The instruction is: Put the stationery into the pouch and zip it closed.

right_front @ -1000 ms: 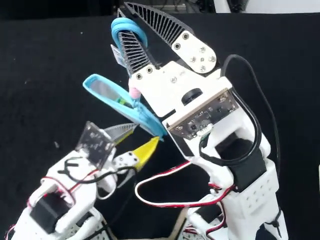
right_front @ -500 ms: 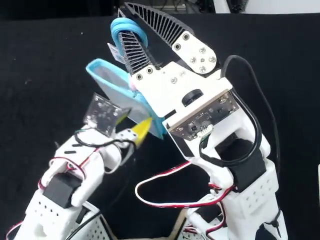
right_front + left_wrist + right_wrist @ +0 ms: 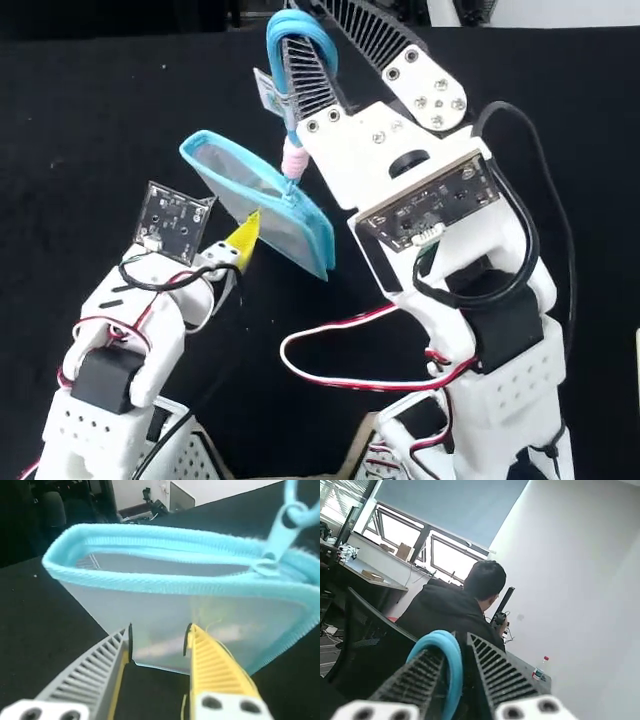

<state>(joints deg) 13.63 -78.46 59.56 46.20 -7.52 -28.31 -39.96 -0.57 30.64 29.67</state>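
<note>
Your right gripper [image 3: 456, 647] is raised high above the black bench [image 3: 90, 120], its jaws shut, with the blue loop [image 3: 434, 642] at the end of the zip pull hooked around one finger. The pouch [image 3: 262, 205] hangs tilted in the air from that loop, with a pink bead [image 3: 293, 158] on the pull between loop and zip. Your left gripper [image 3: 159, 641] sits at the pouch's edge opposite the zip. Its jaws are apart, grey on one side and yellow on the other, and the pouch's see-through wall shows in the gap between them. You cannot tell whether the tips touch the pouch. The light-blue zip edge stands open along the top, and the slider [image 3: 264, 568] sits at the end by the pull.
</note>
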